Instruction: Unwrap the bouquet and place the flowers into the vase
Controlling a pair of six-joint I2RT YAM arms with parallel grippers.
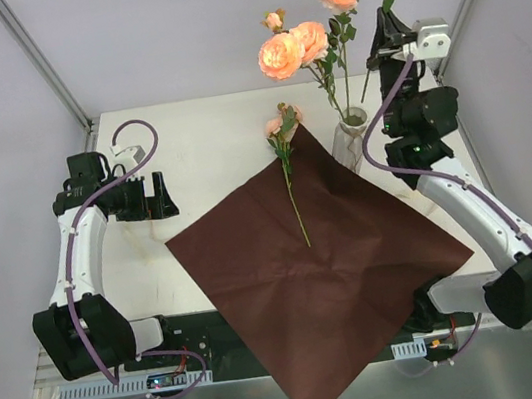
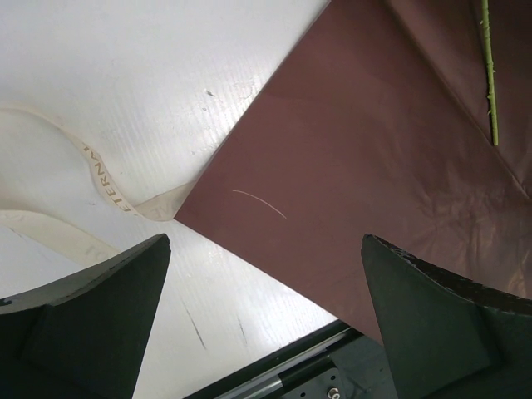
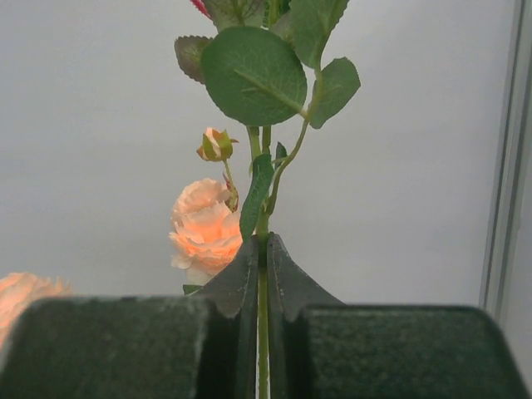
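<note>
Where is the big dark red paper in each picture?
Top view: the paper lies in the middle, spreading toward the bottom.
Left wrist: it fills the right side.
Right wrist: not in it.
Shared landmark: the green stem lying on it, in both those views.

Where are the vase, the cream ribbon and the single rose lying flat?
vase (image 1: 349, 142): top view, on its white ribbed body.
cream ribbon (image 2: 101, 176): left wrist view, on its printed stretch.
single rose (image 1: 297, 207): top view, midway along its stem.
</note>
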